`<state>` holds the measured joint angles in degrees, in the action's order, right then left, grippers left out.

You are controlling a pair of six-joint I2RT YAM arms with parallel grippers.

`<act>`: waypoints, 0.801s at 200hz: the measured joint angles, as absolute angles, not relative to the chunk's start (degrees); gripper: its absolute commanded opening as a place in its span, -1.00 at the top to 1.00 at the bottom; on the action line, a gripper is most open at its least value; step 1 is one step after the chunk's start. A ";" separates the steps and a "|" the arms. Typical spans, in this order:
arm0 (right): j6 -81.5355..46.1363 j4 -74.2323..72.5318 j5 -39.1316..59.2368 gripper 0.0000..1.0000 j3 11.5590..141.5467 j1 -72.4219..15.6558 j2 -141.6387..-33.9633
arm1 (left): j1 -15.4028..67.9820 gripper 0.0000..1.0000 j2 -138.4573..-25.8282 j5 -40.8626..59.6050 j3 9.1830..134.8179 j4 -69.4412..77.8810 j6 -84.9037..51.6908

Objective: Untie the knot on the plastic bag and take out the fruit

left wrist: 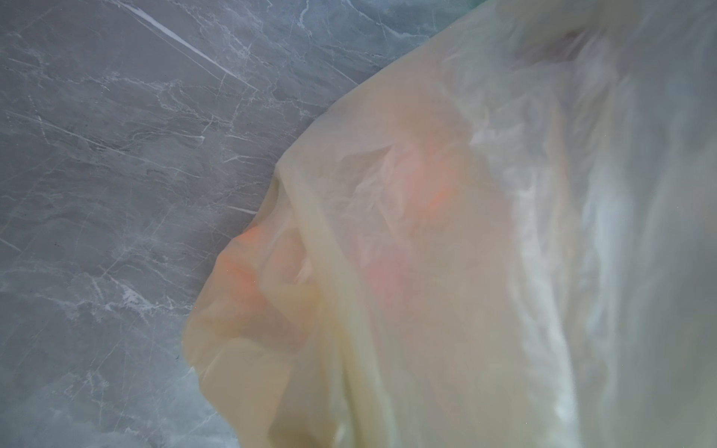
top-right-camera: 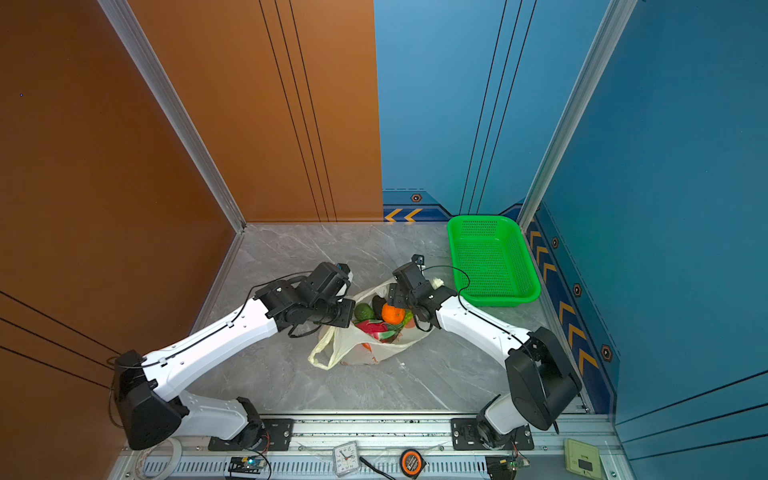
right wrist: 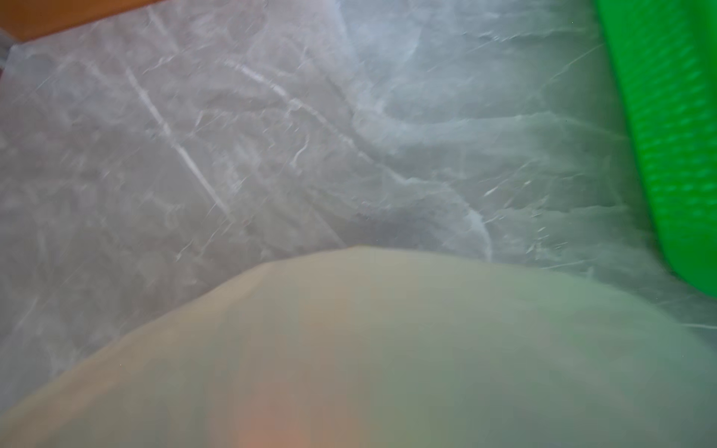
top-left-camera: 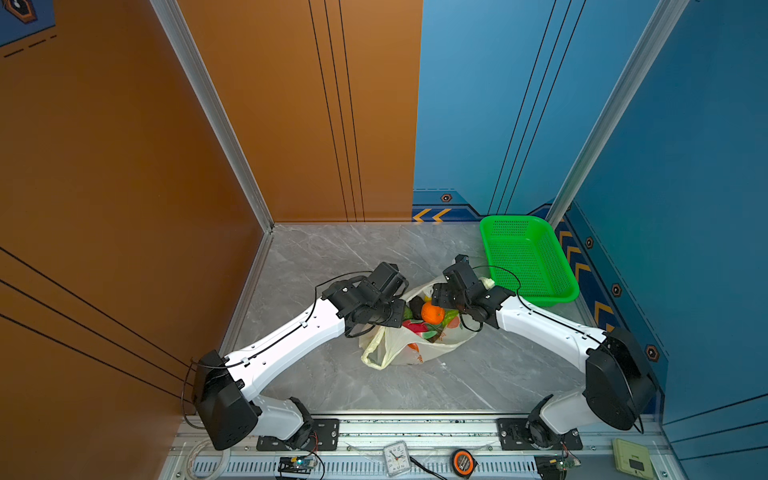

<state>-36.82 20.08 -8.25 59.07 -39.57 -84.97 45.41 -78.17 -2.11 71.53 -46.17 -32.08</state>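
Orientation: clock hours are read in the top views, with 6 o'clock at the rail and 12 o'clock at the back walls.
Rail: an alarm clock [top-left-camera: 397,458] and a tape measure [top-left-camera: 462,461] lie at 6 o'clock, off the tabletop.
Tabletop: grey marbled slab [top-left-camera: 332,386].
Plastic bag: the plastic bag [top-left-camera: 417,353] lies near the slab's centre with its mouth open upward. One handle loop [top-left-camera: 371,363] trails toward 7 o'clock.
Fruit: the fruit sits inside the open mouth. An orange [top-right-camera: 392,313] lies uppermost, a dragon fruit [top-right-camera: 374,328] at its 7 o'clock, a dark avocado [top-right-camera: 379,305] at its 10 o'clock and a green fruit [top-right-camera: 363,311] at its 9 o'clock.
Left gripper: the left gripper [top-left-camera: 397,311] is at the bag's 9 o'clock rim with its jaws closed. Cream film covers much of the left wrist view, and whether film is pinched cannot be told.
Right gripper: the right gripper [top-left-camera: 438,297] is at the bag's 1 o'clock rim with its jaws spread wide. They are hidden under the wrist.
Bunched strap: the bunched strap [top-left-camera: 487,283] is cream and lies just beside the right wrist.
Basket: the green basket [top-left-camera: 540,297] stands at 2 o'clock, in the far corner.
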 measured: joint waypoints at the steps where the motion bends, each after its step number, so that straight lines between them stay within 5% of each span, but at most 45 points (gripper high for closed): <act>1: -36.80 20.10 -8.03 -0.76 59.07 -39.75 -84.93 | 45.39 1.00 -78.06 -2.11 71.42 -46.17 -32.21; 72: -37.06 21.50 4.45 -0.78 58.46 -53.12 -83.72 | 44.95 1.00 -75.55 -0.36 68.90 -47.51 -35.07; 160: -38.79 22.09 2.37 -0.90 49.06 -67.94 -80.44 | 44.73 1.00 -74.35 0.01 67.40 -48.53 -37.60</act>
